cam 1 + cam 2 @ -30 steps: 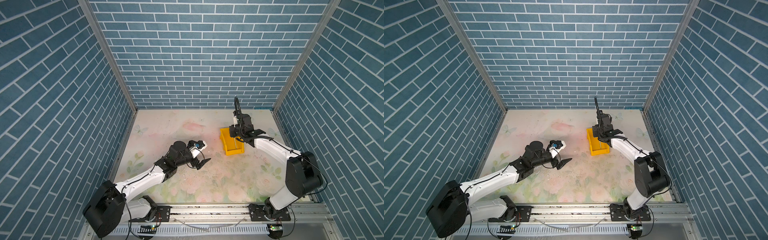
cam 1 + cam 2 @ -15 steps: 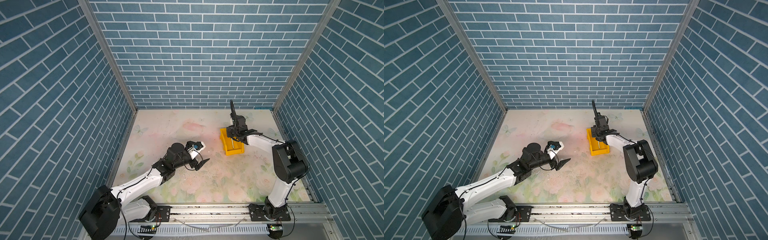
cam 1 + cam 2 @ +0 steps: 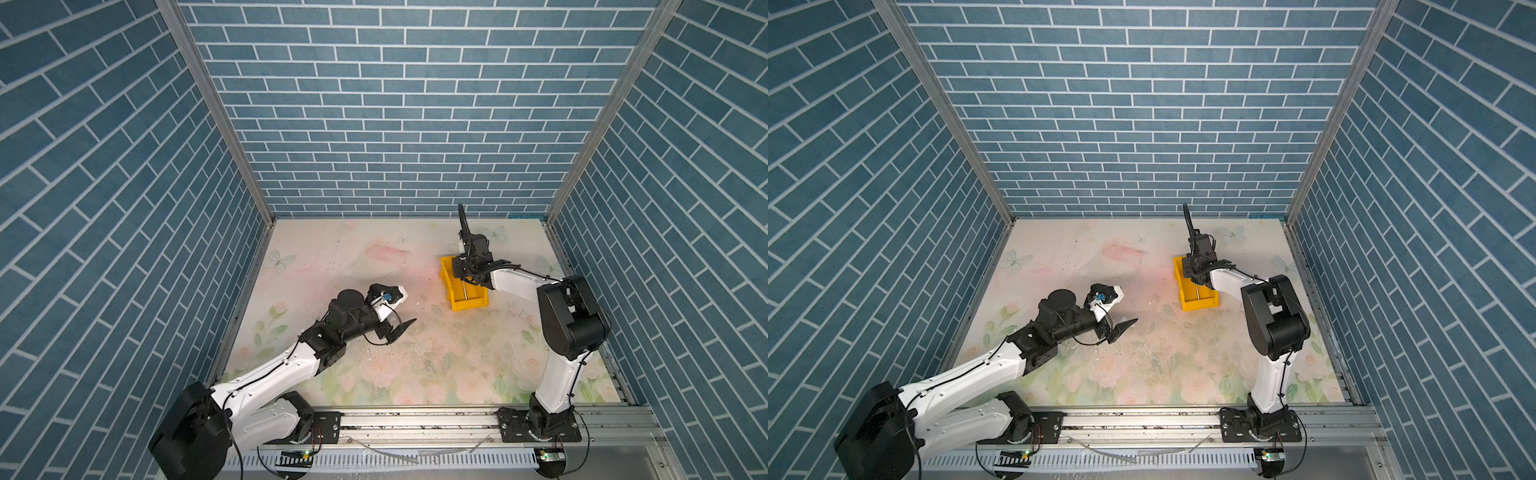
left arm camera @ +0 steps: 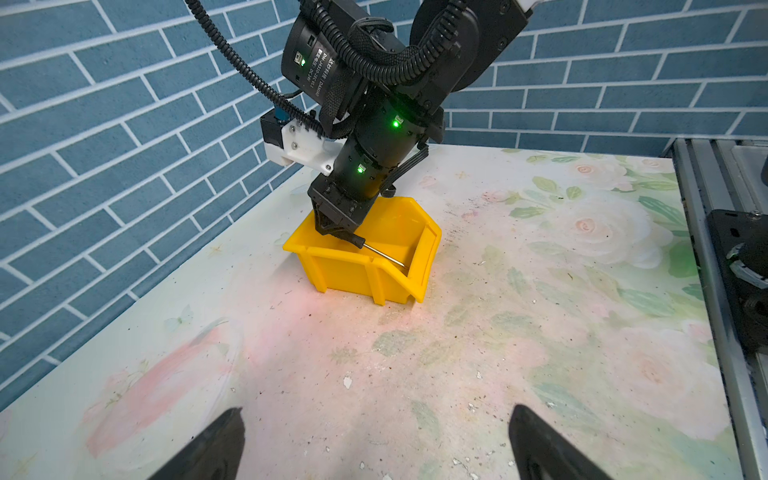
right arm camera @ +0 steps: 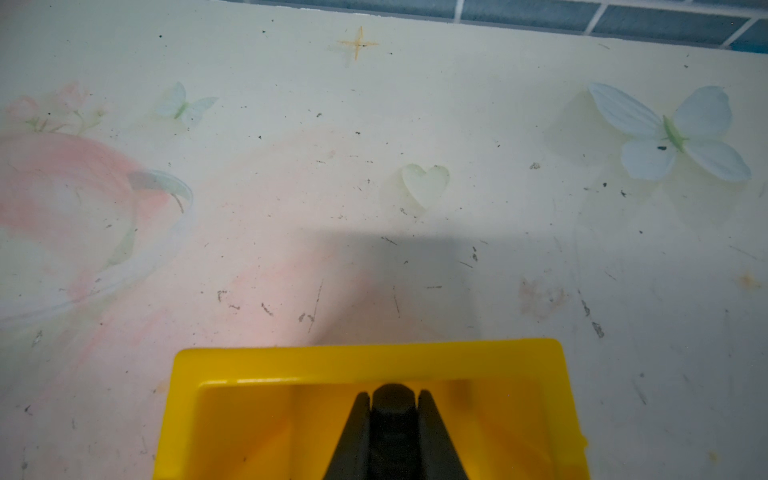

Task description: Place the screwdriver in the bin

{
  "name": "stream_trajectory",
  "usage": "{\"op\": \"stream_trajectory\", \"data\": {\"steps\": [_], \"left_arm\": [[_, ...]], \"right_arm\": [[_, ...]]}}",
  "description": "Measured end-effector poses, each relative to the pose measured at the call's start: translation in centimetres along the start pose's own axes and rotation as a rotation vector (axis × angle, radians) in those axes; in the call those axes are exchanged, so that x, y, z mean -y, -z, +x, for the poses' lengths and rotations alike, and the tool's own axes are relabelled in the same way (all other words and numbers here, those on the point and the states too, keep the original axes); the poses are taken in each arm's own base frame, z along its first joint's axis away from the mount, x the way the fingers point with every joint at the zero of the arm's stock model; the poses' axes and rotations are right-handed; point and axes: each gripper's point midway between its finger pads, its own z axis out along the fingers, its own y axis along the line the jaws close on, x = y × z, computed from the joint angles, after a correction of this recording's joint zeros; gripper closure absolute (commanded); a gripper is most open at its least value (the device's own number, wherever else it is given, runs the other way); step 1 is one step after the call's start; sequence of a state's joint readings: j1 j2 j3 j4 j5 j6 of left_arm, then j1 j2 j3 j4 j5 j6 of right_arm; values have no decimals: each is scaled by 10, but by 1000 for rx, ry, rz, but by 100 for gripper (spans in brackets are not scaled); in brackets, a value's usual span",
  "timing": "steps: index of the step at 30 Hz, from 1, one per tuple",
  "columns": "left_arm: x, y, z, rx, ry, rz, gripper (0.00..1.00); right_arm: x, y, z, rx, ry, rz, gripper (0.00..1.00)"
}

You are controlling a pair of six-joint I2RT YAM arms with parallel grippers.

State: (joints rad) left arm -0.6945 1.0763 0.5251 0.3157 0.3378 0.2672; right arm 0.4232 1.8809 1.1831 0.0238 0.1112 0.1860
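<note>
Lowering since a second ago, the right gripper [image 4: 338,232] is dipping into the yellow bin [image 4: 345,272], just right of centre, clamping the screwdriver [image 4: 376,250] by its handle. Only releasing seems to be remaining, and the left gripper [image 4: 376,424] is idling, jaws apart.

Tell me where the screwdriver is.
In the left wrist view, the screwdriver is clamped in the right gripper, slanting down into the yellow bin, right of centre in both top views.
</note>
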Motion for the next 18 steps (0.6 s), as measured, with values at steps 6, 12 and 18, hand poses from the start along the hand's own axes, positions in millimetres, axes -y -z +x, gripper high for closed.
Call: {"op": "stream_trajectory", "data": {"steps": [6, 12, 18], "left_arm": [[2, 0, 9, -9, 6, -3, 0], [2, 0, 12, -9, 11, -3, 0], [1, 3, 9, 7, 10, -15, 0]], "right_arm": [[-1, 4, -4, 10, -9, -7, 67], [-3, 29, -31, 85, -37, -31, 27], [2, 67, -57, 190, -52, -53, 13]]}}
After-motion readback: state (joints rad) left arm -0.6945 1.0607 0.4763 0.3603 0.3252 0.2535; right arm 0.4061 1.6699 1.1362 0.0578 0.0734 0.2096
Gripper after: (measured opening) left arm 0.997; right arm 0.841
